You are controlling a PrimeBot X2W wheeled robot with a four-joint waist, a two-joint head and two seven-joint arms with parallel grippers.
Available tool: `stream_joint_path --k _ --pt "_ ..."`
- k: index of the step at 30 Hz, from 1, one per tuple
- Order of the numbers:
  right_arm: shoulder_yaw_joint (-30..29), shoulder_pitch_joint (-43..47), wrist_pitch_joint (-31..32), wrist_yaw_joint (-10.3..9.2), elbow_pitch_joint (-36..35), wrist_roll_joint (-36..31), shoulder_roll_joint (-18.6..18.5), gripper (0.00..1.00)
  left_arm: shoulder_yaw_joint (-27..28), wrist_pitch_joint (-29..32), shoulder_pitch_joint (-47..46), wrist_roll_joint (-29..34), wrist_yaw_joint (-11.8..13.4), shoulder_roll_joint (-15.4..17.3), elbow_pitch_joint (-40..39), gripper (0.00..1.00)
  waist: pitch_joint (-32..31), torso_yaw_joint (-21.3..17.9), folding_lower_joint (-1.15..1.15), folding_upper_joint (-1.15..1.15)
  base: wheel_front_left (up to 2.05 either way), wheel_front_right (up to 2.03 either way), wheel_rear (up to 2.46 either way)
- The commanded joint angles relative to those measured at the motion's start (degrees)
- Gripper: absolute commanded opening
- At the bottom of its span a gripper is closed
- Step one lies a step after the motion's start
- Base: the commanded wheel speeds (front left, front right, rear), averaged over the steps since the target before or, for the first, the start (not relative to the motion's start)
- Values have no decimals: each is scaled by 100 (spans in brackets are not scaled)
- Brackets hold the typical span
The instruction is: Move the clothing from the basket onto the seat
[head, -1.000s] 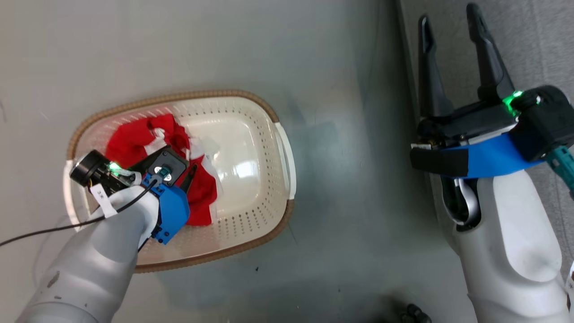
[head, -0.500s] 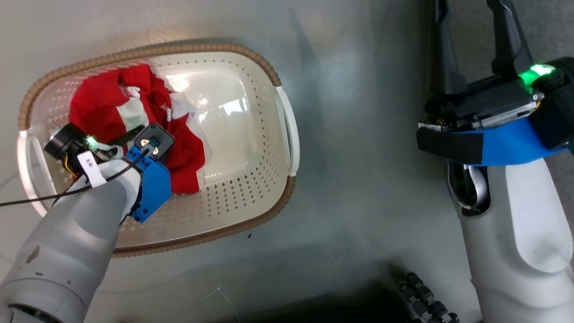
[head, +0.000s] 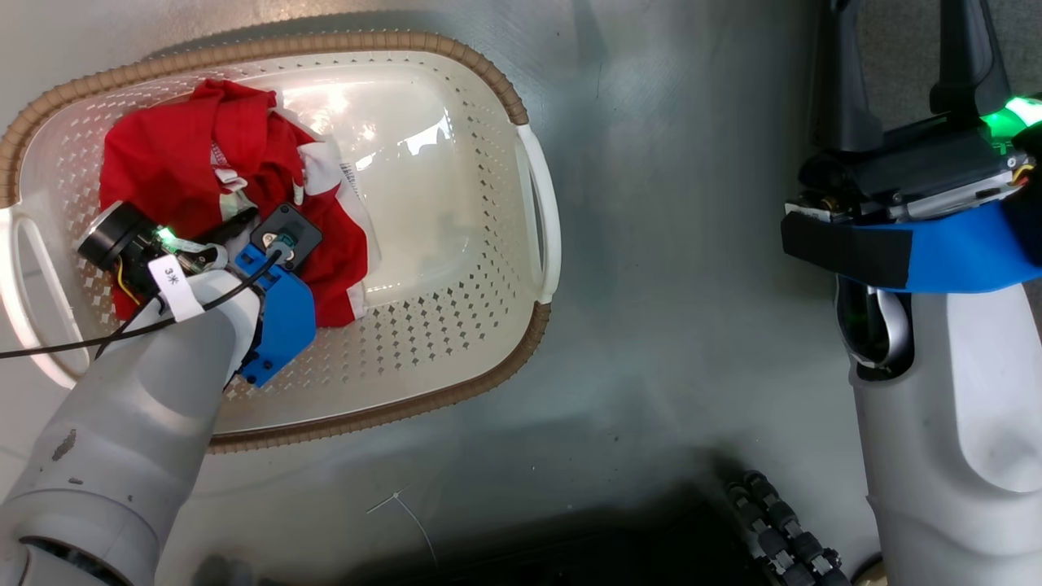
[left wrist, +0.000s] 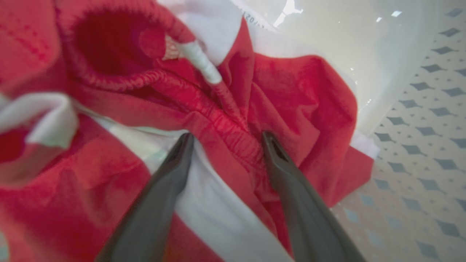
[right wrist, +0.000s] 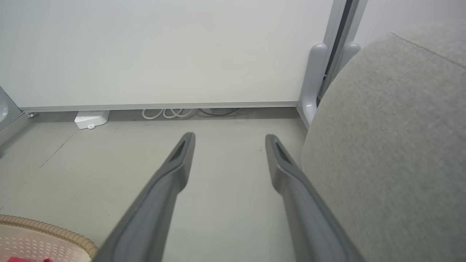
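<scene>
The cream basket with its brown rim stands on the grey floor at the left. The red clothing with white trim lies bunched in its left half. My left arm reaches down into the basket. In the left wrist view my left gripper is open, its fingertips pressed into the clothing on either side of a gathered red waistband. My right gripper is open and empty, held above the floor beside the grey seat. The seat's fabric shows at the head view's top right.
A white wall panel stands ahead of the right gripper, with coiled cables and a small white box at its foot. Bare floor lies between basket and seat. A dark ribbed part sits at the bottom edge.
The head camera has dipped, so the basket looks larger and higher. My left wrist has sunk deeper into the clothing. Both grippers stay open.
</scene>
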Motion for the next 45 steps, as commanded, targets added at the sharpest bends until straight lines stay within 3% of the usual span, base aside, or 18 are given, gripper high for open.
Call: stream_joint_path --k 1,2,3,4,22,45 --pt "-30 39 0 -6 -35 -62 14 100 -35 29 -47 -20 25 10 22 81 6 16 -1 0 0 0 0" --pt "-38 53 0 -6 -43 -64 14 100 -45 28 -57 -20 36 6 24 39 5 22 -1 0 0 0 0" --pt "-49 67 0 -6 -46 -68 14 100 -52 29 -63 -25 39 -2 25 9 0 28 -1 0 0 0 0" --pt "-60 76 0 -6 -43 -70 15 100 -78 38 -67 -9 40 -11 25 0 -5 35 -1 0 0 0 0" --pt "-104 152 0 -6 156 -23 14 100 -242 -337 82 -147 -39 -218 27 0 -527 129 -1 0 0 0 0" --pt "-218 869 0 -6 705 -88 -3 100 -213 -1100 934 -907 -182 -756 -211 0 -2537 603 -1 0 0 0 0"
